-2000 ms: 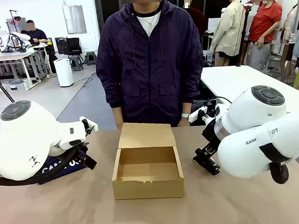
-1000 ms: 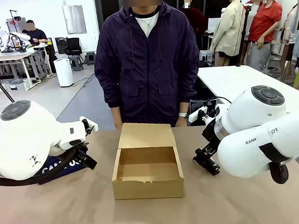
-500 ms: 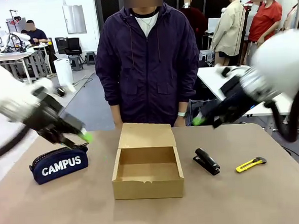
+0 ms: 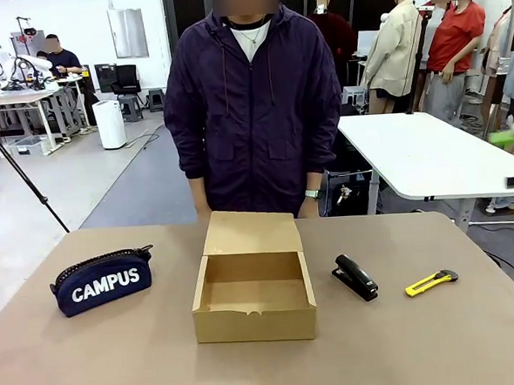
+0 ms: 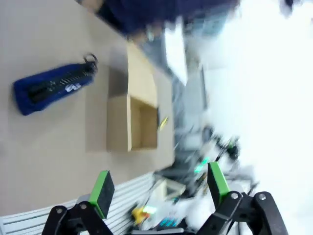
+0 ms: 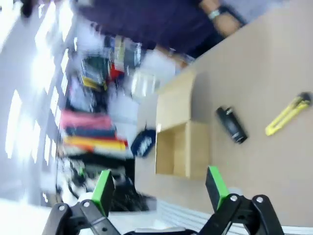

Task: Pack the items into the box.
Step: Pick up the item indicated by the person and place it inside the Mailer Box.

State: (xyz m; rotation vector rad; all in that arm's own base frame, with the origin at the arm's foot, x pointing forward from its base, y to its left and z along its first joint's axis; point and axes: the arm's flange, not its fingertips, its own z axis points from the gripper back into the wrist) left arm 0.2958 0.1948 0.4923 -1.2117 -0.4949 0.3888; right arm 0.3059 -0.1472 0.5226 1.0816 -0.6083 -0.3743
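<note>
Grey floor (image 4: 125,179), white wall (image 4: 81,20), bright even light. A long white table (image 4: 421,156), a cluttered workbench (image 4: 16,98), black chairs (image 4: 128,78), a white bin (image 4: 111,125) and a black tripod leg (image 4: 25,185) stand about.

An open lab or workshop hall: a bare grey floor (image 4: 143,182), a long white table (image 4: 412,152) at the right, a black tripod leg (image 4: 20,176) at the left, and a cluttered workbench (image 4: 24,98) at the far left where a person (image 4: 57,58) sits.

1. Front view's sharp and evenly lit from overhead, only soft, short shadows around the box (image 4: 255,320)
2. Both wrist views smeared with motion blur, backgrounds washed out by white glare
</note>
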